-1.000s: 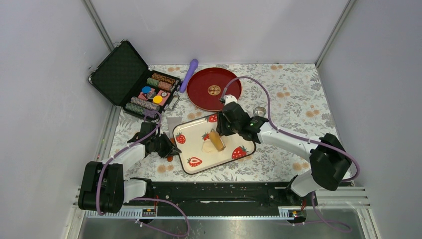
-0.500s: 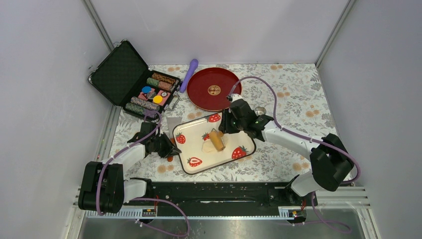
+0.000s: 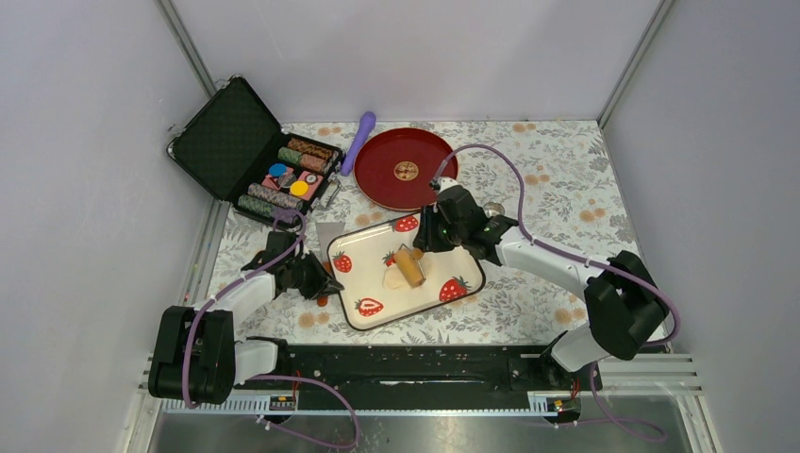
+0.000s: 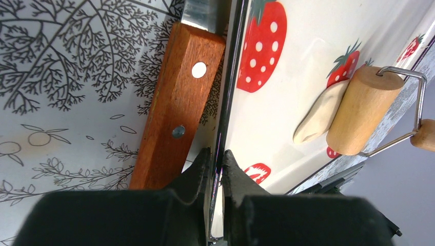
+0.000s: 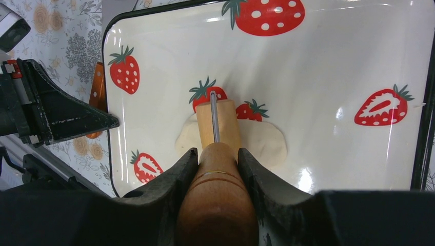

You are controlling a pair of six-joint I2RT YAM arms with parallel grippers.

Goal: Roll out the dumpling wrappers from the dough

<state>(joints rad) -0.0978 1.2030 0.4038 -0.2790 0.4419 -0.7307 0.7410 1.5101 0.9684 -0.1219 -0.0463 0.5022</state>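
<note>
Right gripper [image 5: 218, 154] clamped on the wooden roller [image 5: 228, 128] by its handle, drum pressing the dough [image 5: 267, 146], a flattened pale patch near the middle of the strawberry tray [image 5: 333, 61]. Mid-rolling, by the look of it (patch uneven, not yet round): next, push across with even downward pressure. Left gripper [image 4: 215, 156] pinched shut on the tray's left rim, arm low and outstretched; right arm reaching in over the tray's right rim, wrist tipped down.

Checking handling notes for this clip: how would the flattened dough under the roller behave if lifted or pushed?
The dough looks thin and spread beneath the roller, so it would probably flop if lifted. Its uneven edges suggest it dents easily. Pressed onto the glossy tray, it may cling rather than slide.
</note>
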